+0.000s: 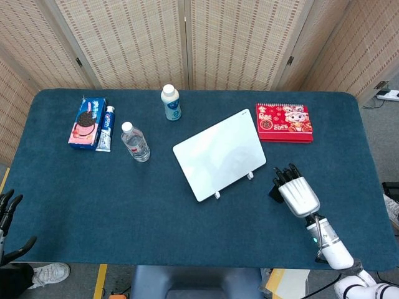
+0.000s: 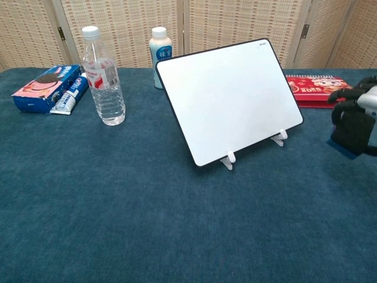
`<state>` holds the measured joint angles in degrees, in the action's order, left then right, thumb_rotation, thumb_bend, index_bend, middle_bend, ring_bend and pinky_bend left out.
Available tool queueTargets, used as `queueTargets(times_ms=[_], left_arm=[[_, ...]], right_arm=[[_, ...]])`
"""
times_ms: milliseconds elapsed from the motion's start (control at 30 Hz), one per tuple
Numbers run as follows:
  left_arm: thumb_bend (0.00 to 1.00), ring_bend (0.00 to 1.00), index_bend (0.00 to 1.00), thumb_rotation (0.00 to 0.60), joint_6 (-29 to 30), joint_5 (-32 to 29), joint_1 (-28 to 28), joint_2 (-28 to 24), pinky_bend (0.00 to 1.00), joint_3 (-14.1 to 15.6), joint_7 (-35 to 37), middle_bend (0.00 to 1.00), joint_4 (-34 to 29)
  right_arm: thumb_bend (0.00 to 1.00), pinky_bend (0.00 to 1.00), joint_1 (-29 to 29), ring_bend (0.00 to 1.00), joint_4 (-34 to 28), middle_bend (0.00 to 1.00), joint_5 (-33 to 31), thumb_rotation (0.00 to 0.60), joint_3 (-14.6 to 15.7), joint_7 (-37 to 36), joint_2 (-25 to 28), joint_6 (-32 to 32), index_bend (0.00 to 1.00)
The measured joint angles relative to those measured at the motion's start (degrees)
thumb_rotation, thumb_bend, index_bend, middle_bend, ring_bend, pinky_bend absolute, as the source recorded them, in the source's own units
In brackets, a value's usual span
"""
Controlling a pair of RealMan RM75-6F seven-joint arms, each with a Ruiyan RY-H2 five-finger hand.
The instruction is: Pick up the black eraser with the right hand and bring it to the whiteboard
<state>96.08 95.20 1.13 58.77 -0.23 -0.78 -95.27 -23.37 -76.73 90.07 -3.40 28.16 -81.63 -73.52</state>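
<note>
Woven rattan screens back my view, and the table (image 1: 75,199) wears a napped dark-blue cloth. At frame centre the whiteboard (image 1: 219,154), a glossy rounded rectangle, leans tilted on small white clips. At the right edge of the chest view my right hand (image 2: 360,100) grips the black eraser (image 2: 351,131), a boxy block with a blue underside, lifted clear of the cloth. I cannot tell its long axis. My left hand (image 1: 9,208), lower left, shows spread fingers, holding nothing.
</note>
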Motion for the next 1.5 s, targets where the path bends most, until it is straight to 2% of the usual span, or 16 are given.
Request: queueTargets(times_ms=[167,400,600,733,833,933,1033,1267,1367,1500], left_arm=[[0.24,0.05,0.00,0.600,-1.5,-0.2,-0.6,0.3,0.01,0.2,-0.6,0.05,-0.2],[0.24,0.05,0.00,0.600,-1.7,-0.3,-0.6,0.0,0.01,0.3,0.1,0.05,-0.2],[0.24,0.05,0.00,0.600,-1.3,-0.3,-0.5,-0.5,0.01,0.3,1.8,0.05,0.0],[0.24,0.05,0.00,0.600,-0.5,0.0,-0.3,-1.0,0.01,0.3,3.0,0.05,0.1],[0.24,0.05,0.00,0.600,-0.1,0.3,-0.1,-1.1,0.01,0.4,3.4,0.05,0.2],[0.24,0.05,0.00,0.600,0.0,0.4,0.0,-1.1,0.01,0.4,3.3,0.05,0.2],[0.24,0.05,0.00,0.600,-0.3,0.2,-0.2,-1.0,0.01,0.4,3.0,0.05,0.2],[0.24,0.05,0.00,0.600,0.0,0.3,0.0,-0.8,0.01,0.4,2.3,0.05,0.1],[0.24,0.05,0.00,0.600,0.3,-0.1,0.2,-0.9,0.01,0.2,2.7,0.05,0.2],[0.24,0.05,0.00,0.600,0.3,-0.5,0.2,-0.9,0.01,0.0,2.9,0.05,0.3]], right_arm=[[0.27,0.17,-0.8,0.24,4.2,0.20,0.3,0.600,-3.1,0.4,-6.6,-3.3,0.55],[0.27,0.17,-6.3,0.24,17.7,0.20,0.2,0.600,-7.7,-2.9,-19.0,-4.3,0.54],[0.27,0.17,-12.0,0.24,28.4,0.20,-0.8,0.600,-11.0,-7.7,-27.2,-3.9,0.51],[0.27,0.17,-14.8,0.23,34.2,0.19,-1.4,0.600,-11.9,-9.7,-31.0,-3.4,0.45],[0.27,0.17,-16.5,0.21,37.4,0.15,-2.1,0.600,-12.1,-10.9,-33.2,-2.8,0.31],[0.27,0.17,-17.2,0.18,38.6,0.09,-2.4,0.600,-11.9,-11.8,-34.0,-2.9,0.10],[0.27,0.16,-17.3,0.16,39.2,0.06,-2.4,0.600,-11.6,-12.0,-34.2,-3.9,0.01],[0.27,0.13,-17.3,0.11,38.0,0.01,-3.7,0.600,-11.1,-10.6,-33.2,-2.4,0.00],[0.27,0.10,-16.3,0.09,35.6,0.00,-3.3,0.600,-10.2,-10.7,-31.5,-3.4,0.00],[0.27,0.10,-13.5,0.08,29.3,0.00,-1.8,0.600,-7.9,-10.4,-27.1,-6.3,0.00]])
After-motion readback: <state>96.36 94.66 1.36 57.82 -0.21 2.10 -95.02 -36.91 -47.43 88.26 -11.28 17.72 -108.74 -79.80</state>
